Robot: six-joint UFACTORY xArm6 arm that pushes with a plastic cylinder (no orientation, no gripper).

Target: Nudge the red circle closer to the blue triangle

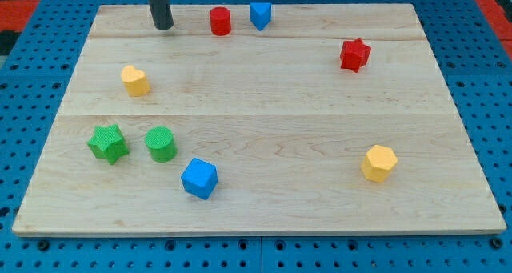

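At the wooden table's (264, 97) top edge, my tip (163, 26) rests left of the red circle (220, 21), well apart; the circle, a short upright smooth cylinder, stands just left of the blue triangle (260, 15), not touching; no jaws appear.

A pale wooden board (264, 217) lies on a blue perforated table top (488, 89). All places are taken from my tip (162, 26).

- A yellow heart-shaped block (135, 80) sits nearest, just toward the view's bottom and slightly left.
- A green star-shaped block (107, 142) and a green round cylinder block (161, 143) stand side by side further toward the bottom, close together but apart.
- A blue cube block (199, 178) lies beyond them, slightly right.
- A red star-shaped block (354, 54) is well off to the right.
- A yellow hexagonal block (378, 162) is farthest, toward the bottom right.
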